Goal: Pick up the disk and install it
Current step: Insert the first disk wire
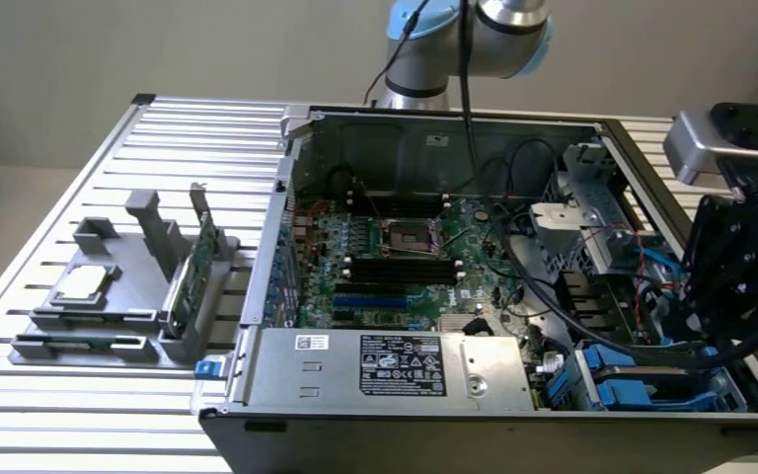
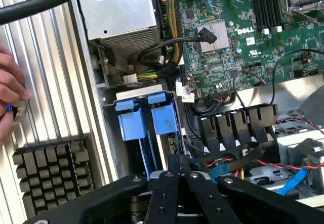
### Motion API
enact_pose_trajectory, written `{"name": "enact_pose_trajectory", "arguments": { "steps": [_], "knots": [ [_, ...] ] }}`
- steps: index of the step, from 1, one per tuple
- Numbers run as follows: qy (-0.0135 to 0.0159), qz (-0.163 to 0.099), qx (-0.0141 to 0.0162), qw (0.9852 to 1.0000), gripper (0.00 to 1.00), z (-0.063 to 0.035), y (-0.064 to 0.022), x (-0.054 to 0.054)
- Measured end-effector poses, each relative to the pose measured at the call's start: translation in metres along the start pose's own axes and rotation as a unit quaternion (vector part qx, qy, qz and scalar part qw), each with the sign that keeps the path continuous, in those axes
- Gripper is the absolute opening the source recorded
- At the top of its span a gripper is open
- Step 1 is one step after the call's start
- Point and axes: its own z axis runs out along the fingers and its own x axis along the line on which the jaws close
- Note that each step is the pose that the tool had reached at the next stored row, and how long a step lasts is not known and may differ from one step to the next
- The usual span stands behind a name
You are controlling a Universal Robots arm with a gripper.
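The slatted table (image 1: 37, 415) is taken up mostly by an open computer case (image 1: 418, 123), laid on its side so the inside can be reached from above. The motherboard (image 1: 393, 257) and power supply (image 1: 393, 365) are exposed inside it (lid off). A grey fixture (image 1: 90, 326) is set beside the case, at the exterior view's left, so spare parts are presented for picking.

The disk (image 2: 164, 119) is found in the drive bay at the case corner, next to the power supply. It is judged seated, since its blue carrier is framed by the bay walls and is not gripped.

The gripper (image 2: 176, 166) is held just above that bay. Its fingers are closed together and nothing is seen between them.

A black keypad (image 2: 50, 176) is laid on the slats outside the case wall. A person's hand (image 2: 9, 100) is seen near it, clear of the case.
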Motion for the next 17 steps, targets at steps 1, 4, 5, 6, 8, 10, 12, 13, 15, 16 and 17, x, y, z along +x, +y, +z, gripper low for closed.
{"name": "enact_pose_trajectory", "arguments": {
  "steps": [1, 4, 5, 6, 8, 10, 12, 13, 15, 16, 17],
  "knots": [
    [-0.0002, 0.008, 0.0000, 1.0000, 0.11, 0.0000, 0.0000, 0.0000],
    [-0.0006, 0.034, -0.0001, 0.9994, 0.11, 0.0000, 0.0000, 0.0000],
    [-0.0008, 0.042, -0.0001, 0.9991, 0.11, 0.0000, 0.0000, 0.0000],
    [-0.0009, 0.050, -0.0002, 0.9987, 0.11, 0.0001, 0.0000, 0.0000],
    [-0.0012, 0.067, -0.0002, 0.9977, 0.11, 0.0000, 0.0000, 0.0000],
    [-0.0015, 0.085, -0.0003, 0.9964, 0.11, 0.0000, 0.0000, 0.0000],
    [-0.0017, 0.102, -0.0003, 0.9948, 0.11, 0.0000, 0.0000, 0.0000],
    [-0.0019, 0.110, -0.0003, 0.9939, 0.11, 0.0000, 0.0000, 0.0000],
    [-0.0022, 0.128, -0.0004, 0.9918, 0.11, 0.0000, 0.0000, 0.0000],
    [-0.0024, 0.136, -0.0004, 0.9907, 0.11, 0.0001, 0.0000, 0.0000],
    [-0.0025, 0.144, -0.0004, 0.9895, 0.11, 0.0000, 0.0000, 0.0000]
  ]
}}
